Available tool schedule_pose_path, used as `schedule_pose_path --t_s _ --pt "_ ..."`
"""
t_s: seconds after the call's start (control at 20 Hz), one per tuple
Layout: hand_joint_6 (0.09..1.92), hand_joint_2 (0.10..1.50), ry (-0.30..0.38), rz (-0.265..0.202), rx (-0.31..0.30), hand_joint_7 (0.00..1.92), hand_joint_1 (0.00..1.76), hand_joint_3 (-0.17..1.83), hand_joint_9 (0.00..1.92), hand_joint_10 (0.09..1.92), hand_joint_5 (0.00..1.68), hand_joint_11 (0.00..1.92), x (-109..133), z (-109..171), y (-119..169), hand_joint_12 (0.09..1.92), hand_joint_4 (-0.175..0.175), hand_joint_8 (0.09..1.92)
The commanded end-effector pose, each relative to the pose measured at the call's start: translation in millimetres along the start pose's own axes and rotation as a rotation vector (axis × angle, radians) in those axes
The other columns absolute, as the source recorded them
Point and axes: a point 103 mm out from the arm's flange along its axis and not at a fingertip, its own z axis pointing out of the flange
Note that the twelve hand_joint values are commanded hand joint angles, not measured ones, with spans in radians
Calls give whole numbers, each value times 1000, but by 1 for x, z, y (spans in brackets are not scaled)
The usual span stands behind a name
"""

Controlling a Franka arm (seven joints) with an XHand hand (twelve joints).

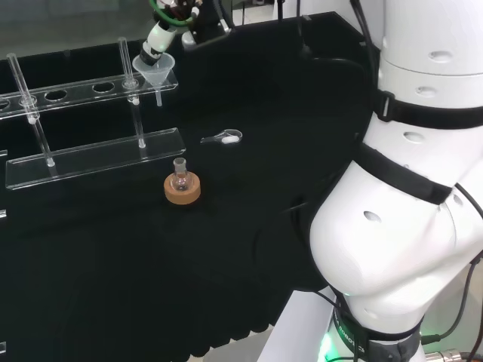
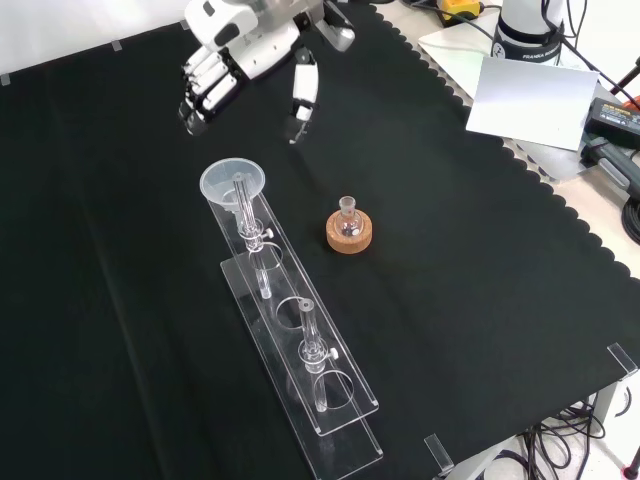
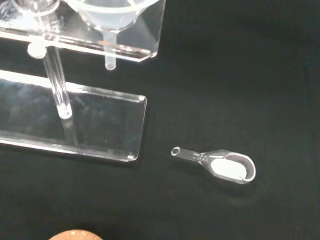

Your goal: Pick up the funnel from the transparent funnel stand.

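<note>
I see hand point(image 2: 240, 55) above funnel point(image 2: 232, 183), apart | fingers point(image 2: 300, 100) straight, holding nothing | funnel seated in end hole of stand point(image 2: 330, 400)

No legible text, label, number or sign on any item on the black table top.

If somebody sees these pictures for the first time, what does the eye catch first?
Probably the black and white hand at the top of the front view, fingers relaxed, hanging above the funnel. The funnel sits in the end hole of the transparent funnel stand. To their right, a small flask stands on a cork ring.
</note>
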Motion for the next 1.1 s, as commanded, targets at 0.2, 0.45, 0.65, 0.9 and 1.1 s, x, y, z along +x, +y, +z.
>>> schedule_pose_path --t_s 0.2,0.45,0.65,0.9,1.1 --pt "87 725 -54 -5 30 0 599 247 104 840 88 140 16 11 12 1555 34 457" --pt "87 717 -38 -22 28 0 629 257 128 849 97 180 22 17 22 1547 33 500" --pt "87 716 -39 -35 32 0 629 265 142 851 105 199 24 18 32 1539 33 520" --pt "87 715 -49 -48 60 0 622 270 148 850 102 215 28 20 43 1534 31 529" --pt "87 712 -43 -60 86 0 602 274 156 851 94 233 33 24 50 1528 31 524"
